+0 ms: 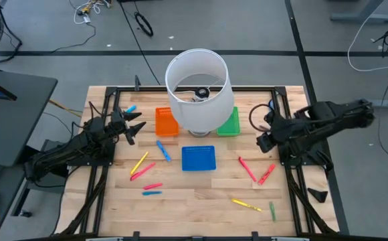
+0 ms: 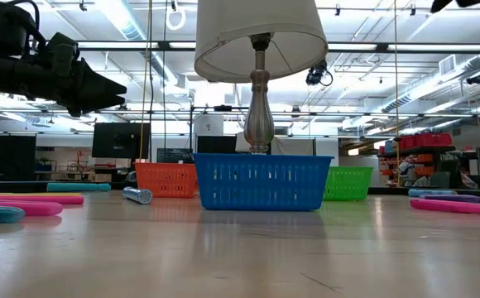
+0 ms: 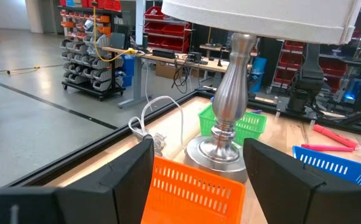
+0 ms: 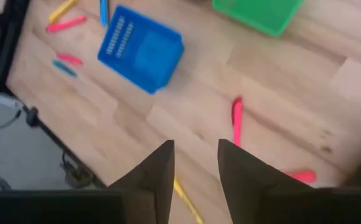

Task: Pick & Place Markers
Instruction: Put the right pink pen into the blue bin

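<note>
I see my left gripper [image 1: 138, 127] hovering fingers-apart and empty beside the orange square plastic tray [image 1: 166, 122], my right gripper [image 1: 263, 142] likewise parted above scattered thin coloured markers [image 1: 247, 169].

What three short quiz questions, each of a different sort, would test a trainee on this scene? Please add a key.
1. True or false: the blue tray holds markers.
2. Which tray lies nearest the left gripper? A orange, B green, C blue.
3. Fill in: the lamp stands between the orange tray and the ___ tray.

Key: 1 false, it looks empty from above; 2 A; 3 green.
</note>
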You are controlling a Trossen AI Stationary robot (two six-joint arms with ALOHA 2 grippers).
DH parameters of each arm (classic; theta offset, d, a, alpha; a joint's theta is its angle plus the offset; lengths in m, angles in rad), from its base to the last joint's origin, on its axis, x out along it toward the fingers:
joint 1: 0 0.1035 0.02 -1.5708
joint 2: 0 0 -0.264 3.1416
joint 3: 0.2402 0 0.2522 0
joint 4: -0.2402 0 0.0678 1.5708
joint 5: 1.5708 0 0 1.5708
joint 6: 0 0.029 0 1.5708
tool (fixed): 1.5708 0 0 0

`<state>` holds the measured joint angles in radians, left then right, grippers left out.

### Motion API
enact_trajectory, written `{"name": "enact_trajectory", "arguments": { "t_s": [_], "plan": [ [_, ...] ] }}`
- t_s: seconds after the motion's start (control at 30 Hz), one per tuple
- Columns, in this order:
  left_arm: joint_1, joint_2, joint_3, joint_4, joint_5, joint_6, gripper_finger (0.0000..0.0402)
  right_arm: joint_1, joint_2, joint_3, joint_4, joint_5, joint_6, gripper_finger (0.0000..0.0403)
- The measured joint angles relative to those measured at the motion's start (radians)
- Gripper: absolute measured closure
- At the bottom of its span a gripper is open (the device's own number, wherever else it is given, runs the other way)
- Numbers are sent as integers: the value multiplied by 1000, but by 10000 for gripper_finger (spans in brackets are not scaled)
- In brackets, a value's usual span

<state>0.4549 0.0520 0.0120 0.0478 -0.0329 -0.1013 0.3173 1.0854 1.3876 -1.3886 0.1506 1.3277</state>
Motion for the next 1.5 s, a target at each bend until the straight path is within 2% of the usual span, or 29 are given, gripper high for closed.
{"name": "enact_trajectory", "arguments": {
  "t_s": [0.37, 0.63, 1.03, 1.3, 1.5],
  "plan": [
    [0, 0, 0, 0, 0, 0, 149, 113, 107, 132, -110, -118, -28, 280],
    [0, 0, 0, 0, 0, 0, 149, 176, 171, 169, -176, -141, 0, 280],
    [0, 0, 0, 0, 0, 0, 149, 183, 278, 169, -183, -140, 5, 280],
    [0, 0, 0, 0, 0, 0, 149, 193, 329, 167, -183, -48, 53, 280],
    [0, 0, 0, 0, 0, 0, 149, 193, 324, 92, -177, -58, 95, 280]
  ]
}}
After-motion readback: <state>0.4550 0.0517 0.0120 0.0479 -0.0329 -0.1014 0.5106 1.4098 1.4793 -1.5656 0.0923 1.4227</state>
